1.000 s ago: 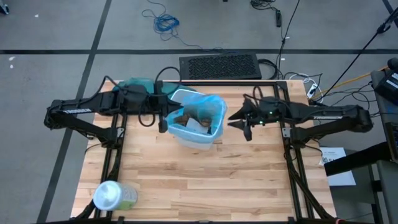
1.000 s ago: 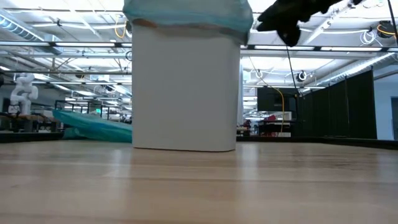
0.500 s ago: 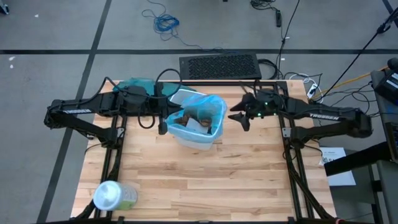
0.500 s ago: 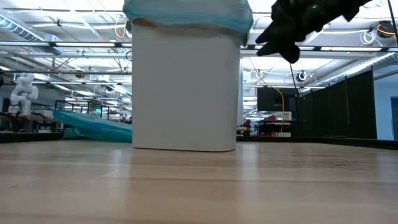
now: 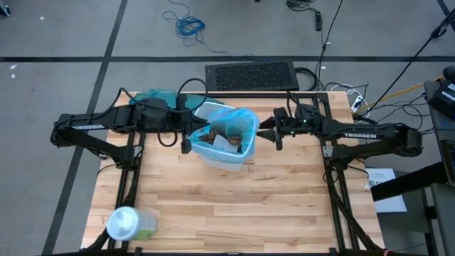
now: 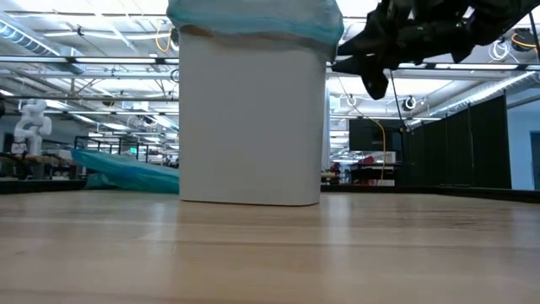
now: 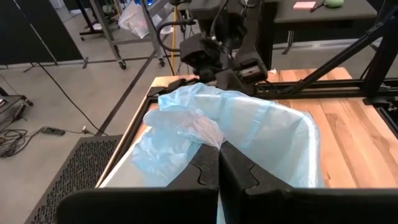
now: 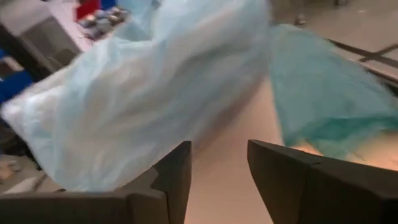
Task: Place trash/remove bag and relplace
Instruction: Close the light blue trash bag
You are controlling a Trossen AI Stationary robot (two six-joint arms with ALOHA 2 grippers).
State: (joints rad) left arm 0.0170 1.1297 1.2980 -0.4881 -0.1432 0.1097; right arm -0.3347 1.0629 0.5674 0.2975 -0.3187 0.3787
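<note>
- High view puts the white bin near the far middle of the desk, lined with the pale blue bag; we use the bin as our landmark.
- Inside the bin we see the trash, brown crumpled wads and a white scrap, so we judge the loading done and the bag removal in hand.
- Our left tool sits at the bin's left rim, clenched on a bunched fold of the bag.
- Our left arm is held high and stretched along the desk's far edge toward the bin.
- Our right tool hangs just beside the bin's right rim, at rim height, fingers parted with nothing between them, the bag film close ahead.
- Our right arm reaches in level from the bin's right.
- Next, we judge, the right tool must close on the right-hand hem, then both lift together.
- A teal bag lies behind the bin's left; a green container rests well in front.
</note>
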